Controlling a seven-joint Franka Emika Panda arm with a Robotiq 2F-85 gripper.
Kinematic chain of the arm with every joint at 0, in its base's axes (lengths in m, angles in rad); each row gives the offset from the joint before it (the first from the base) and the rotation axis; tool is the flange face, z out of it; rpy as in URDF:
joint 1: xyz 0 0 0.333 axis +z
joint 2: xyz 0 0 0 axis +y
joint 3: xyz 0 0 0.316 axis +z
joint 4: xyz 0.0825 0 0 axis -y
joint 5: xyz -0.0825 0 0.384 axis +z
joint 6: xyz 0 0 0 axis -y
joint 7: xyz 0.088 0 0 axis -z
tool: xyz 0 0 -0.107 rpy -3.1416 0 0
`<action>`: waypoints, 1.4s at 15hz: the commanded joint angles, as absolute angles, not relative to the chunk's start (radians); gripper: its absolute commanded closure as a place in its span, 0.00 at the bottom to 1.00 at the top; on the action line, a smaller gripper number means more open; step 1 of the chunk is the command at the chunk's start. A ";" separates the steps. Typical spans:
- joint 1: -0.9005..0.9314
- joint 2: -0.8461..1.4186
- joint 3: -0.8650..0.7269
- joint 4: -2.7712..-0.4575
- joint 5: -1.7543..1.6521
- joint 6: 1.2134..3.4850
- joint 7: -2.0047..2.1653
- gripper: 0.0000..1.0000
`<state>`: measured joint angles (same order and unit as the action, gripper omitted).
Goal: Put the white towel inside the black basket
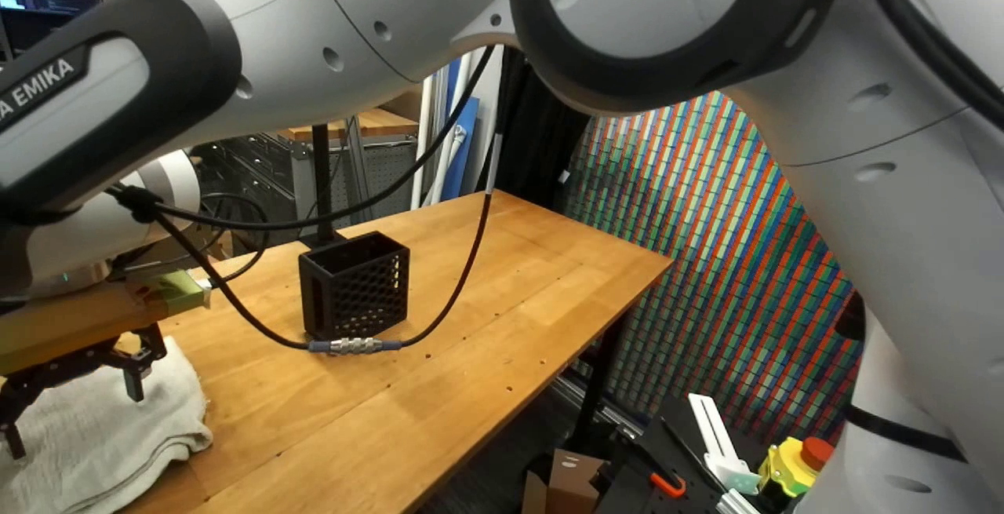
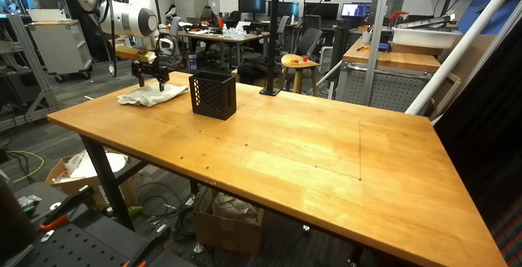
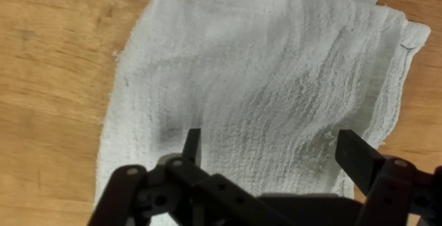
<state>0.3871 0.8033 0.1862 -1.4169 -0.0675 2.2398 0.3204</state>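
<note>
The white towel lies loosely folded on the wooden table. It shows in both exterior views and fills most of the wrist view. My gripper is over the towel, pointing down, in both exterior views. In the wrist view its fingers are wide apart with towel visible between them and nothing held. I cannot tell whether the fingertips touch the cloth. The black basket, with lattice sides and an open top, stands upright beside the towel in both exterior views.
A black pole is fixed at the table's back edge, near the basket. A cable hangs from the arm across an exterior view, in front of the basket. The wooden table extends well past the basket.
</note>
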 commanded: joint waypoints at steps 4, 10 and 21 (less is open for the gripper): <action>0.396 0.851 0.158 -1.430 -0.067 2.278 0.248 0.00; 0.375 0.863 0.174 -1.449 -0.028 2.287 0.201 0.51; 0.369 0.642 0.087 -1.587 -0.083 2.188 0.260 1.00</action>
